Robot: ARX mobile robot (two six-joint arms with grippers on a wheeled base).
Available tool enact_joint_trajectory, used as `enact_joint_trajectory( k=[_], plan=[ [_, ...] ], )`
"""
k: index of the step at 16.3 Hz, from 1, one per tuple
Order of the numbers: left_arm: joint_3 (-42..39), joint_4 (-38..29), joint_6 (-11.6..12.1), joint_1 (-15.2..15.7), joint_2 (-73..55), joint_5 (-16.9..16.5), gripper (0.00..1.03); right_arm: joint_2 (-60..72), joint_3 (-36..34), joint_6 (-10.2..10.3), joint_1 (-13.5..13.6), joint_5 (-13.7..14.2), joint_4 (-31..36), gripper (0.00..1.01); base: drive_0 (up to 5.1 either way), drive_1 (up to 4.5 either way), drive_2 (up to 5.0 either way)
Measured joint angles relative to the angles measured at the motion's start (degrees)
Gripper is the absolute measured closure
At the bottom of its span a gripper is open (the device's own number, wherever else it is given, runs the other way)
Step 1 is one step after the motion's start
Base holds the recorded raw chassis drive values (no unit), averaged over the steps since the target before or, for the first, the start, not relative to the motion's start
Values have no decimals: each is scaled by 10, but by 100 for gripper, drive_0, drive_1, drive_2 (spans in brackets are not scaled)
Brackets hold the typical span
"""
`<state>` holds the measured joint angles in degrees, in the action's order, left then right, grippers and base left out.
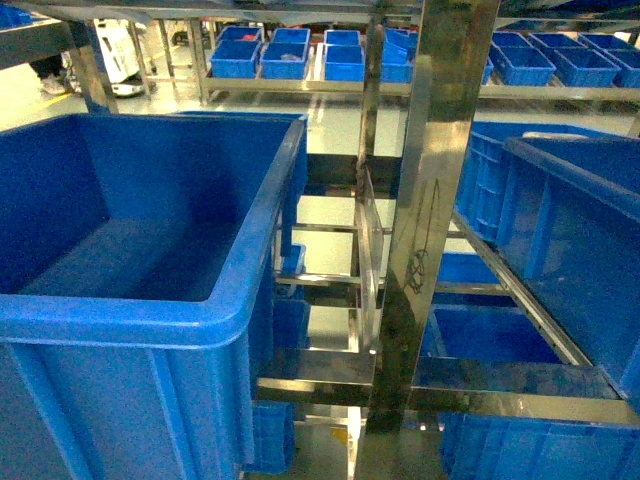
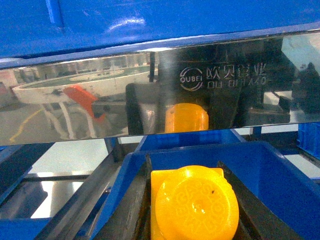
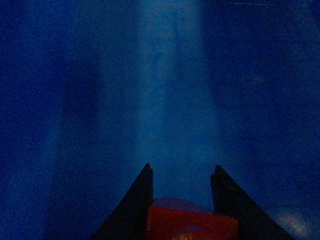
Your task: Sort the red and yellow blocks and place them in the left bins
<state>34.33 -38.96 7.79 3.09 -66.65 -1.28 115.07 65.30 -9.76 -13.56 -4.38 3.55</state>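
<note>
In the left wrist view my left gripper (image 2: 185,162) is shut on the orange-yellow block (image 2: 195,205), its round stud facing the camera between the black fingers (image 2: 132,200). The block is mirrored in a steel rack rail (image 2: 225,90) just ahead, with a blue crate (image 2: 280,170) below. In the right wrist view my right gripper (image 3: 181,167) is shut on the red block (image 3: 190,225), whose top edge shows low between the dark fingers. A dim blue surface (image 3: 165,90) fills that view. The head view shows a large deep blue bin (image 1: 250,260) at left and neither gripper.
A steel rack upright (image 1: 430,200) stands in the middle, with cross rails (image 1: 500,400) below. More blue crates (image 1: 560,200) sit at right, and small blue crates (image 1: 290,55) line the far shelves. Another blue crate (image 2: 150,20) sits above the rail.
</note>
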Motion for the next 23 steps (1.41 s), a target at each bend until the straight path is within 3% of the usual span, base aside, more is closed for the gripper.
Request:
enact_joint_trajectory(
  k=[3,7,12,14,19,23],
  plan=[
    [0,0,0,0,0,0,77,0,0,-2,1,0,15,72,0,0,0],
    [0,0,0,0,0,0,77,-11,-16,-21,9,14,59,44,0,0,0],
    [0,0,0,0,0,0,77,-64,-49,-18,25,14,62,4,0,0,0],
    [0,0,0,0,0,0,77,-119,-82,-1,30,11,55,4,0,0,0],
    [0,0,0,0,0,0,77,-272,-149,64,95,-23,16,3,0,0,0],
    [0,0,0,0,0,0,77,-373,-169,107,118,-7,-29,3,0,0,0]
  ],
)
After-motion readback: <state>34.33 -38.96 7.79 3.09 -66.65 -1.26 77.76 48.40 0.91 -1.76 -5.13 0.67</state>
